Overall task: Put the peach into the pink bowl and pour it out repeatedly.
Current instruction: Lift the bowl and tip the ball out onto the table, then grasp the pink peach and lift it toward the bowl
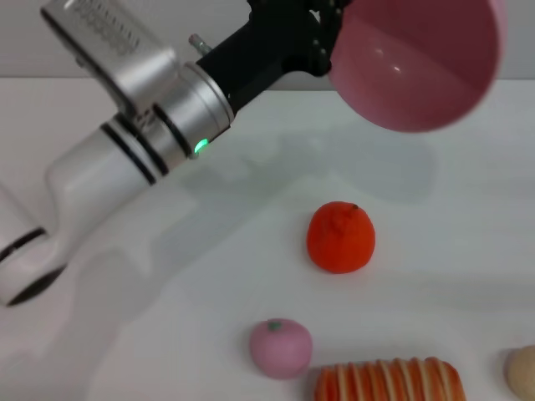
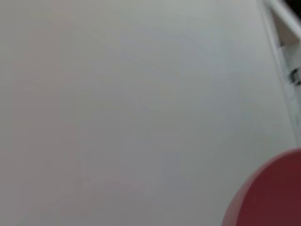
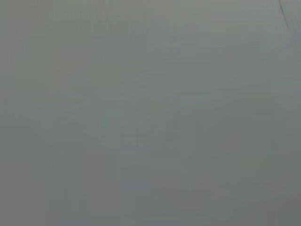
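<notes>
The peach [image 1: 281, 347] lies on the white table near the front edge, small, pale pink, with a dark stem spot on top. High above the table's far side, the pink bowl [image 1: 418, 58] hangs tipped on its side, its hollow facing me with nothing inside. My left gripper [image 1: 328, 38] is shut on the bowl's rim, the black hand reaching in from the left. In the left wrist view a curved piece of the pink bowl [image 2: 273, 193] fills one corner. The right gripper is out of view; its wrist view shows only a plain grey surface.
An orange-red round fruit [image 1: 340, 237] sits mid-table, below the bowl. An orange-and-white striped loaf-like thing [image 1: 389, 383] lies at the front edge just right of the peach, and a pale beige rounded thing [image 1: 523, 372] sits at the far right. The left arm's silver links [image 1: 142, 125] span the left side.
</notes>
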You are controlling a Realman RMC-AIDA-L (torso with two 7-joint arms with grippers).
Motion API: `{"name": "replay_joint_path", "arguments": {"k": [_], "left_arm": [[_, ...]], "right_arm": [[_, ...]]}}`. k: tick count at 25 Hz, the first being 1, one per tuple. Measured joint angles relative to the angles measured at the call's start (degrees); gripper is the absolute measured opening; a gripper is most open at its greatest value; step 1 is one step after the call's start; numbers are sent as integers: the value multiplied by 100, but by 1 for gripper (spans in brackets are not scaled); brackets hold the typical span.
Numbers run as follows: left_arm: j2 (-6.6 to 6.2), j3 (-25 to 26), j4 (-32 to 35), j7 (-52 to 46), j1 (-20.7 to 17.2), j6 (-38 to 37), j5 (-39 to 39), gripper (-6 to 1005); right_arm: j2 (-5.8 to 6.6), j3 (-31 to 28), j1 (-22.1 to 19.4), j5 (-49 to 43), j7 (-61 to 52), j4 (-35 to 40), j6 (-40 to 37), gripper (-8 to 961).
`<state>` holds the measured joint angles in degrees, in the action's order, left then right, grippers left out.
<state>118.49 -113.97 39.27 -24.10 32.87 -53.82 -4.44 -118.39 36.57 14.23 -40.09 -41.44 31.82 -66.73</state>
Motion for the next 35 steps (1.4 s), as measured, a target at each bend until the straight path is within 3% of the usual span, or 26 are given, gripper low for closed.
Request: {"name": "replay_joint_path", "arguments": {"k": [7, 10, 11, 15, 21, 25, 30, 35], "left_arm": [[-101, 623, 79, -1568, 556, 2072, -366, 38], [-114, 990, 74, -2278, 824, 2908, -1150, 38], [-121, 1147, 41, -2785, 1008, 3333, -1802, 38], [-137, 1346, -55, -3451, 1195, 3584, -2653, 38], [-160, 1847, -363, -4794, 1420, 3518, -4274, 38], [-216, 2194, -491, -5699, 1479, 3225, -5411, 38], [-255, 2578, -586, -6549, 1554, 2780, -6509, 38], [-366, 3275, -545, -8355, 1634, 1970, -8387, 38]], "right_arm": [[-4, 17, 28, -653, -697, 76, -41, 468], [0, 17, 36, -1226, -1447, 256, -186, 468], [1, 16, 36, -1474, -1735, 380, -297, 468], [-2, 16, 32, -2293, -2648, 801, -943, 468], [-15, 77, 75, -3108, -3368, 1466, -2429, 468], [-6, 428, 140, -3445, -3895, 2060, -3226, 468], [-6, 1007, 292, -4153, -4945, 3081, -3588, 468], [3, 1641, 719, -5423, -6182, 3902, -3605, 468]]}}
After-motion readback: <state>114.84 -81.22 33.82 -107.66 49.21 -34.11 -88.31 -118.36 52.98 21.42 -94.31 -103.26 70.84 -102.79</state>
